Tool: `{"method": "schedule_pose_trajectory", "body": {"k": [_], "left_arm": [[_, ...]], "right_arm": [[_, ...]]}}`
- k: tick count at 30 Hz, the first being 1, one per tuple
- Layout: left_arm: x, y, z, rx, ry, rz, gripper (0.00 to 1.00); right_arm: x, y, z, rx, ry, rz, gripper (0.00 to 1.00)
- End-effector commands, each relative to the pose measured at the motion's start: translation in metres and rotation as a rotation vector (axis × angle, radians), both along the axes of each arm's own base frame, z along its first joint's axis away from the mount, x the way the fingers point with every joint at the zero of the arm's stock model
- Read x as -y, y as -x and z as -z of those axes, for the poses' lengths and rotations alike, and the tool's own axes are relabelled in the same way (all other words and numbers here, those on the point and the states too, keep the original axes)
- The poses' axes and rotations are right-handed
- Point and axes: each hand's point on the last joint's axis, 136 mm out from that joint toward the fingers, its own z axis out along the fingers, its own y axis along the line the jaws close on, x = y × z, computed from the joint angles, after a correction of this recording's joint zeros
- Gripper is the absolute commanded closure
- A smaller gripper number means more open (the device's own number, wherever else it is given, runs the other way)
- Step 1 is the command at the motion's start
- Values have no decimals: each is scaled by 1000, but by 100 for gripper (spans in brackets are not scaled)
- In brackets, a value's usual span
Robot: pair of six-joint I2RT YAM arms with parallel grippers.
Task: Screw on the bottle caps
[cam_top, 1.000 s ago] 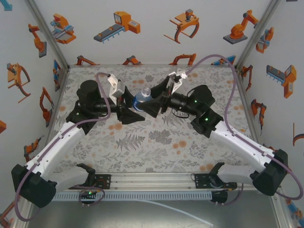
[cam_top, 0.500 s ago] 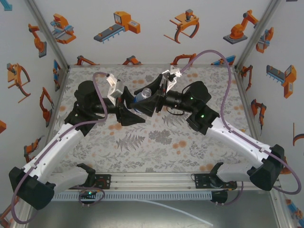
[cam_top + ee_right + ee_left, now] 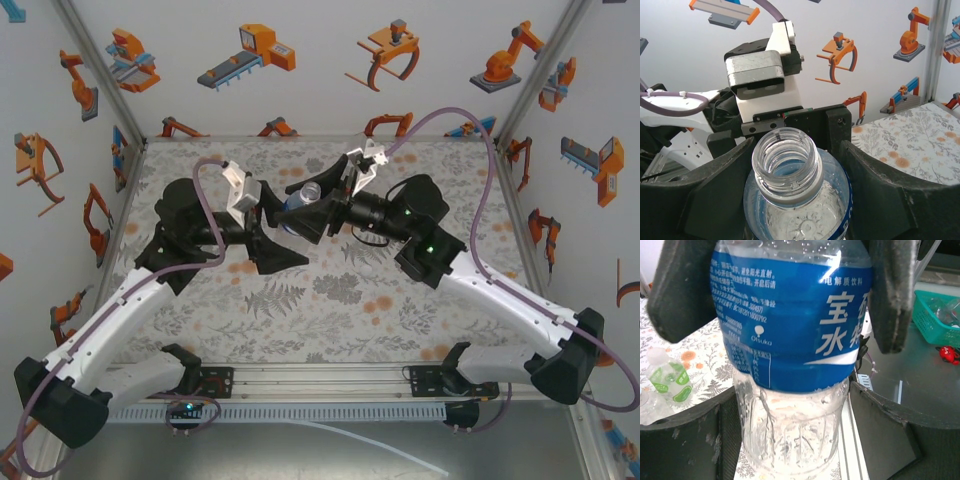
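A clear bottle with a blue label (image 3: 297, 203) hangs tilted above the mat, my right gripper (image 3: 310, 208) shut on its shoulder. Its threaded neck (image 3: 786, 159) is open, and the right gripper (image 3: 796, 150) presses black fingers (image 3: 715, 200) on both sides of it. My left gripper (image 3: 793, 392) is open around the bottle's ribbed base (image 3: 790, 435), with a gap showing at its right finger (image 3: 900, 435). In the top view the left gripper (image 3: 272, 222) sits just left of the bottle. A small green-labelled bottle (image 3: 668, 379) with a whitish top rests on the mat. Loose bottle caps are out of view.
The floral mat (image 3: 340, 290) covers the table between illustrated walls. Past the table's edge, the left wrist view shows a green basket (image 3: 935, 315) and a small red object (image 3: 950, 354) on a grey surface. The left arm's white camera block (image 3: 762, 75) faces the right wrist.
The left gripper has opened wider and drawn slightly back to the left. The right gripper kept hold of the bottle and carried it a little farther back.
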Motion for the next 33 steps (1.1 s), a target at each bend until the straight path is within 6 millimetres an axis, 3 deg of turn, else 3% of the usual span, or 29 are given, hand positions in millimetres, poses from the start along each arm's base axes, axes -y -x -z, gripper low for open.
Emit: {"method": "schedule_pose_trajectory", "body": {"k": [1,20,24,26,28,29,33], "left_arm": [[3,3,-5,17,21,12,27],[3,5,-4,45,53,-19,45],[2,5,-4,50,56,-18,53],[2,4,-4,50,58,-31,55],[1,-2,-2,44,58,-65,58],[0,-4,-1,40,57,-79,62],[-7,-16,2,18,43,-136,78]], "right_arm": [[11,12,-35,75,-86,15,77],[15,9,-32,29,-78,66,80],[16,8,-31,26,-78,75,79],[17,6,-30,22,-76,86,70],[18,4,-30,15,-71,102,46],[18,4,-30,18,-65,105,39],[24,2,-31,39,-15,148,30]]}}
